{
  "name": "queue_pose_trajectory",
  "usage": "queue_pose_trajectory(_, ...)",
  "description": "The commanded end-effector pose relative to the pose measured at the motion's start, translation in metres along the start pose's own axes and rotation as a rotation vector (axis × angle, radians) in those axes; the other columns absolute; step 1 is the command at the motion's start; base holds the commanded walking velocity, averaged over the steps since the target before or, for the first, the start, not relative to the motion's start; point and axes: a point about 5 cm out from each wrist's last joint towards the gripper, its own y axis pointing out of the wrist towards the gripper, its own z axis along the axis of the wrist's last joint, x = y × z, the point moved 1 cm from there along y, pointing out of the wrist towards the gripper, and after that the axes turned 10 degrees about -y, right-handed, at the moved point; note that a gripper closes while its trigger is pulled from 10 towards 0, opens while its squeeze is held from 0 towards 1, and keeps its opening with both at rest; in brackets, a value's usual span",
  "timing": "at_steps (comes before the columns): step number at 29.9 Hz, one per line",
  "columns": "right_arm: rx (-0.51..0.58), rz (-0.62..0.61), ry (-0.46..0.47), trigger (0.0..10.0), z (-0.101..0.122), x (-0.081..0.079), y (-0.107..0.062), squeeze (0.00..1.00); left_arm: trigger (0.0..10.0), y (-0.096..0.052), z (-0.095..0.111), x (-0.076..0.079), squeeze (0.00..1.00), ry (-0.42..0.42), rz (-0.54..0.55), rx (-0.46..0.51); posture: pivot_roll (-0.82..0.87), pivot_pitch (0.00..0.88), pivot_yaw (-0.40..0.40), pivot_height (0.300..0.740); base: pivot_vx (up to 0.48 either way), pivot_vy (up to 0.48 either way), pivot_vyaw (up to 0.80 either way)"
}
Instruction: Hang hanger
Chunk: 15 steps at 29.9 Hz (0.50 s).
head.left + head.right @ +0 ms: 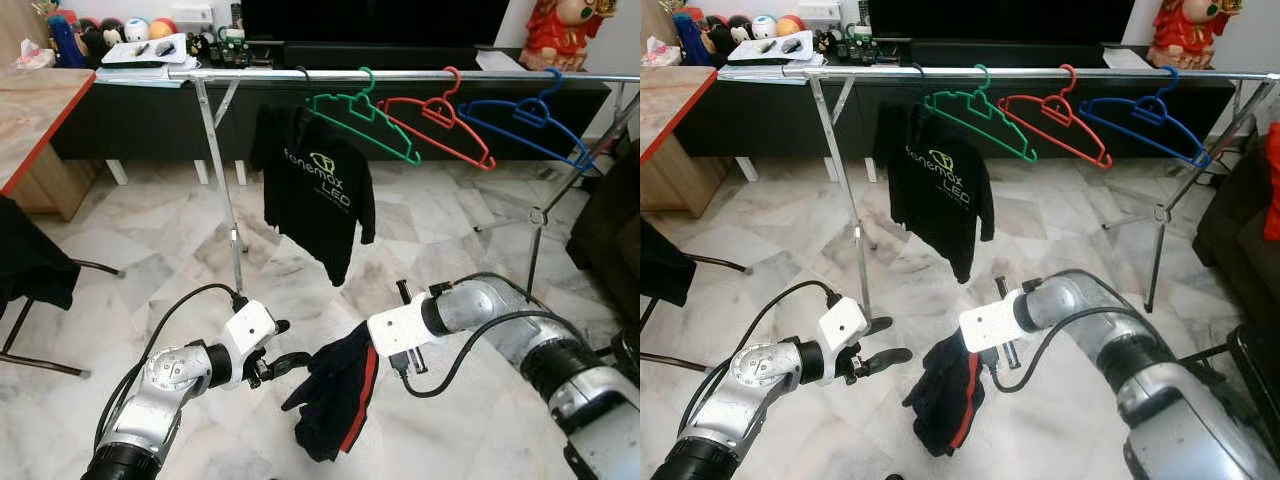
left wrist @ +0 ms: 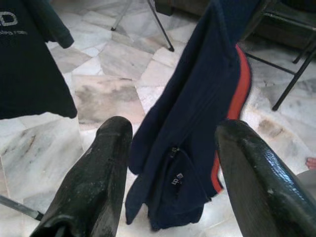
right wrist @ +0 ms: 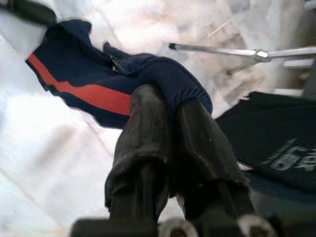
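Task judged at an early stage. Dark blue garment with red stripe pinched between closed fingers of right gripper, hanging low, well below the rail and above the floor. Left gripper spread wide, holding nothing, just beside the garment. On the rail: black shirt already hung; green hanger, red hanger and blue hanger bare. Still to do: put the garment on a hanger on the rail.
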Motion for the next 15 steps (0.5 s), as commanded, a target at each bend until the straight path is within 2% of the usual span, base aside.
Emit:
queue_pose_trajectory(1,-0.014,-0.010,-0.071,10.0,0.001,0.007,-0.004,0.00,10.0,0.002,0.004,0.003,0.00,-0.010,-0.027,0.010,0.02,0.165,-0.043,0.740,0.000,0.000,0.00)
queue_pose_trajectory(3,-0.040,-0.013,-0.135,10.0,0.001,0.012,-0.005,0.00,10.0,0.002,0.005,0.005,0.00,-0.026,-0.046,0.009,0.02,0.159,-0.043,0.740,0.000,0.000,0.00)
queue_pose_trajectory(4,-0.040,-0.013,-0.135,10.0,0.001,0.012,-0.005,0.00,10.0,0.002,0.005,0.005,0.00,-0.026,-0.046,0.009,0.02,0.159,-0.043,0.740,0.000,0.000,0.00)
queue_pose_trajectory(5,-0.053,-0.019,-0.186,10.0,0.004,0.018,-0.006,0.00,10.0,0.004,0.006,0.007,0.00,-0.035,-0.058,0.011,0.02,0.156,-0.045,0.740,0.000,0.000,0.00)
queue_pose_trajectory(7,-0.050,-0.023,-0.198,10.0,0.005,0.021,-0.007,0.00,10.0,0.005,0.006,0.007,0.00,-0.037,-0.059,0.014,0.02,0.154,-0.045,0.740,0.000,0.000,0.00)
queue_pose_trajectory(9,-0.040,-0.009,-0.264,10.0,0.010,0.026,-0.008,0.00,10.0,0.007,0.008,0.008,0.00,-0.043,-0.061,0.023,0.02,0.145,-0.048,0.740,0.000,0.000,0.00)
queue_pose_trajectory(15,0.003,-0.047,-0.346,10.0,0.021,0.038,-0.006,0.00,10.0,0.015,0.015,0.011,0.00,-0.041,-0.068,0.055,0.01,0.131,-0.052,0.740,0.000,0.000,0.00)
